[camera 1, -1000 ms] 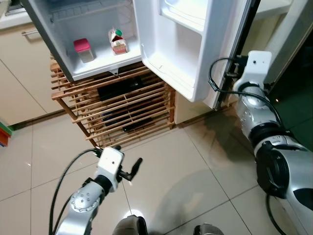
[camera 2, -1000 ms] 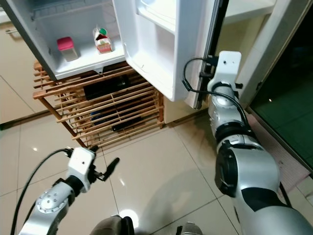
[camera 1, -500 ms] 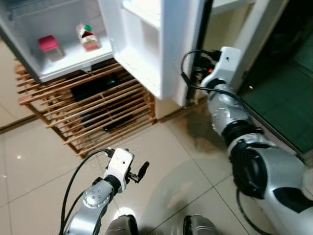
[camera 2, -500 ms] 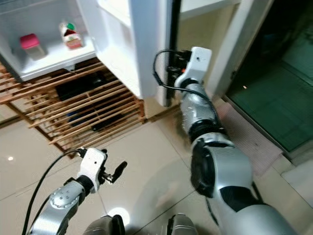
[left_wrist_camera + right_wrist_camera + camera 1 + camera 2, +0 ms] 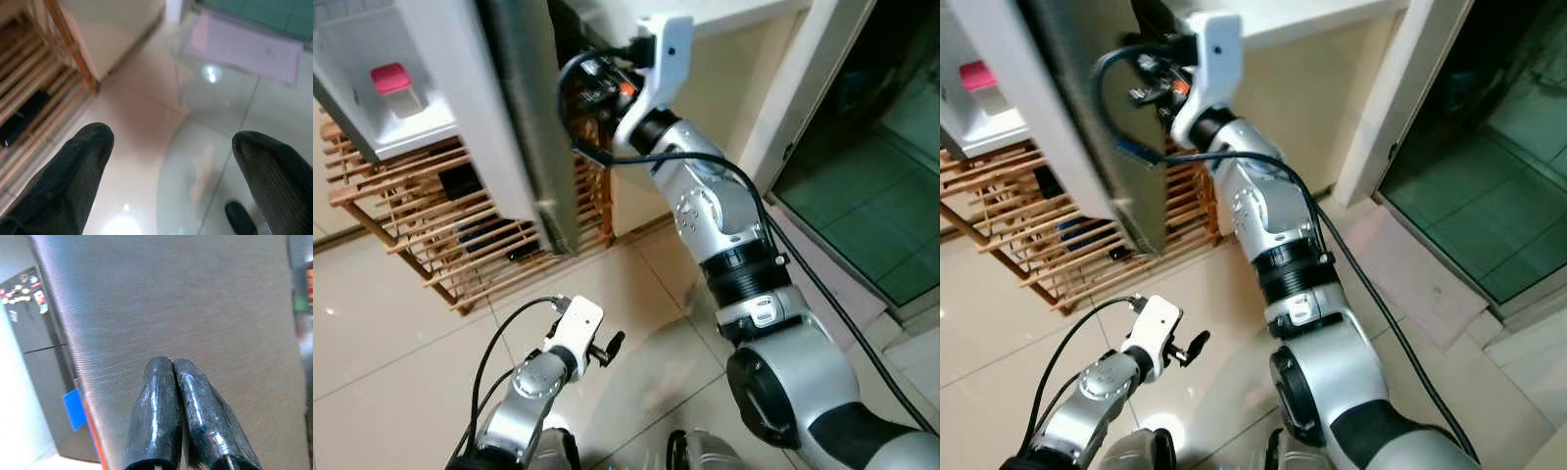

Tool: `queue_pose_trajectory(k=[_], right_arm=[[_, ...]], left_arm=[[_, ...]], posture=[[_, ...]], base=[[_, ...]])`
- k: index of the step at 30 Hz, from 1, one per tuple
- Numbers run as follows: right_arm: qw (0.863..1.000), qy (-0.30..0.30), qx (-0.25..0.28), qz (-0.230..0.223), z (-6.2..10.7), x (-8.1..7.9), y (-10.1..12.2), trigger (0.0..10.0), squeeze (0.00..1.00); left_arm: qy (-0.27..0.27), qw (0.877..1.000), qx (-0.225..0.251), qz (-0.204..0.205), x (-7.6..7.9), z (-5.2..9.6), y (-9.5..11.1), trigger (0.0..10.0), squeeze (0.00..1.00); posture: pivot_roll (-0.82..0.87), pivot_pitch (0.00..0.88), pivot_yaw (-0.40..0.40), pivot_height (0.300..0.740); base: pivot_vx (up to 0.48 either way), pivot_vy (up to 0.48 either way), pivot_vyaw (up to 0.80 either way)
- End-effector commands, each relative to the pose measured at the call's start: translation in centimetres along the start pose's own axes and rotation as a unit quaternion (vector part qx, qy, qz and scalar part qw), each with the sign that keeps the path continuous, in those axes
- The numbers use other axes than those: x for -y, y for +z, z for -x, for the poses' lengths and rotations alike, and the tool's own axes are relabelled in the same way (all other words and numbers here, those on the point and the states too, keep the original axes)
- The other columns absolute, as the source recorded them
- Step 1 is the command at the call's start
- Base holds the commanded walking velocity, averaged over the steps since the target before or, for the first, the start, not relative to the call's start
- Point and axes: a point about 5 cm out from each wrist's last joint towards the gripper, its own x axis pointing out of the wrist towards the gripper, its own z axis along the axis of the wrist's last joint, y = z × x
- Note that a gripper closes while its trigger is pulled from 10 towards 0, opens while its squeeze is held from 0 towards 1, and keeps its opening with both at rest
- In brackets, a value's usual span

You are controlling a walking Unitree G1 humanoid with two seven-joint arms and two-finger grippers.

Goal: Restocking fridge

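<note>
tiled floor (image 5: pixel 401 333) | right gripper (image 5: pixel 180 369) closed against fridge door (image 5: pixel 171 298)

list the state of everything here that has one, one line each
fridge door: partly open, swung across most of the opening
right end effector: fingers shut together, tips against the door's grey outer face
left end effector: fingers open, holding nothing, well above the floor tiles
pink-lidded container: upright on the fridge shelf, lid on
wooden rack: standing under the fridge, dark items on its slats
</note>
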Motion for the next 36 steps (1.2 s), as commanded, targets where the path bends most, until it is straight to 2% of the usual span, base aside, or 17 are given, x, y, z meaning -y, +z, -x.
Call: queue_pose_trajectory(k=[1, 2, 3, 4, 5, 7, 8, 9, 14, 16, 17, 19, 20, 22, 25, 32, 36], right_arm=[[0.994, -0.031, -0.008, -0.107, 0.7, -2.4, -4.9, 10.0, 0.0], [0.994, -0.031, -0.008, -0.107, 0.7, -2.4, -4.9, 10.0, 0.0], [0.994, -0.056, -0.011, -0.091, 1.3, -1.4, -4.9, 10.0, 0.0], [0.988, -0.154, -0.028, -0.019, 3.2, 1.8, -5.0, 10.0, 0.0], [0.988, -0.154, -0.028, -0.019, 3.2, 1.8, -5.0, 10.0, 0.0], [0.963, -0.247, -0.074, 0.074, 6.3, 4.8, -5.1, 10.0, 0.0], [0.963, -0.247, -0.074, 0.074, 6.3, 4.8, -5.1, 10.0, 0.0], [0.949, -0.286, -0.089, 0.095, 7.9, 6.1, -5.3, 10.0, 0.0], [0.911, -0.362, -0.123, 0.156, 12.1, 8.3, -6.0, 10.0, 0.0], [0.884, -0.41, -0.136, 0.181, 15.0, 9.4, -6.7, 10.0, 0.0], [0.884, -0.41, -0.136, 0.181, 15.0, 9.4, -6.7, 10.0, 0.0], [0.863, -0.445, -0.146, 0.189, 17.0, 10.0, -7.2, 10.0, 0.0], [0.863, -0.445, -0.146, 0.189, 17.0, 10.0, -7.2, 10.0, 0.0], [0.847, -0.476, -0.151, 0.183, 19.3, 10.2, -7.7, 10.0, 0.0], [0.846, -0.474, -0.156, 0.186, 19.5, 10.1, -8.0, 10.0, 0.0], [0.86, -0.454, -0.141, 0.186, 18.3, 9.8, -8.0, 10.0, 0.0], [0.861, -0.451, -0.143, 0.187, 18.0, 9.7, -8.3, 10.0, 0.0]], left_arm=[[0.005, 1.0, 0.0, 0.0, 0.1, -0.2, -0.1, 10.0, 0.0], [0.005, 1.0, 0.0, 0.0, 0.1, -0.2, -0.1, 10.0, 0.0], [0.012, 1.0, 0.007, -0.002, -0.1, -0.2, 0.2, 10.0, 0.0], [0.046, 0.998, 0.03, -0.01, -1.3, -0.4, 1.2, 10.0, 0.0], [0.046, 0.998, 0.03, -0.01, -1.3, -0.4, 1.2, 10.0, 0.0], [0.12, 0.987, 0.104, 0.0, -3.6, -0.1, 3.7, 10.0, 0.0], [0.12, 0.987, 0.104, 0.0, -3.6, -0.1, 3.7, 10.0, 0.0], [0.147, 0.98, 0.133, 0.002, -4.6, 0.0, 5.0, 10.0, 0.0], [0.187, 0.963, 0.194, 0.021, -6.4, 0.5, 8.2, 10.0, 0.0], [0.223, 0.944, 0.243, 0.029, -7.4, 1.1, 10.7, 10.0, 0.0], [0.223, 0.944, 0.243, 0.029, -7.4, 1.1, 10.7, 10.0, 0.0], [0.251, 0.925, 0.282, 0.04, -8.0, 1.9, 12.4, 10.0, 0.0], [0.251, 0.925, 0.282, 0.04, -8.0, 1.9, 12.4, 10.0, 0.0], [0.289, 0.906, 0.301, 0.063, -8.5, 2.8, 13.4, 10.0, 0.0], [0.29, 0.909, 0.293, 0.056, -8.3, 2.7, 13.1, 10.0, 0.0], [0.285, 0.918, 0.269, 0.053, -8.1, 2.0, 12.4, 10.0, 0.0], [0.268, 0.93, 0.246, 0.052, -7.1, 1.2, 12.1, 10.0, 0.0]], posture=[[-0.02, 0.078, -0.036, 0.74], [-0.02, 0.078, -0.036, 0.74], [-0.02, 0.073, -0.036, 0.74], [-0.02, 0.057, -0.035, 0.74], [-0.02, 0.057, -0.035, 0.74], [-0.02, 0.04, -0.031, 0.74], [-0.02, 0.04, -0.031, 0.74], [-0.02, 0.023, -0.028, 0.74], [-0.01, 0.0, -0.022, 0.74], [0.0, 0.0, -0.021, 0.74], [0.0, 0.0, -0.021, 0.74], [0.0, 0.0, -0.026, 0.74], [0.0, 0.0, -0.026, 0.74], [0.0, 0.0, -0.025, 0.74], [0.0, 0.0, -0.024, 0.74], [-0.01, 0.0, -0.016, 0.74], [-0.01, 0.0, -0.009, 0.74]], base=[[0.0, 0.0, 0.0], [0.0, 0.0, 0.0], [0.0, 0.0, 0.0], [0.0, 0.0, 0.0], [0.0, 0.0, 0.0], [0.0, 0.0, 0.0], [0.0, 0.0, 0.0], [0.0, 0.0, 0.0], [0.0, 0.0, 0.0], [0.0, 0.0, 0.0], [0.0, 0.0, 0.0], [0.0, 0.0, 0.0], [0.0, 0.0, 0.0], [0.0, 0.0, 0.36], [0.0, 0.264, 0.69], [0.035, 0.42, 0.62], [0.0, 0.332, 0.61]])
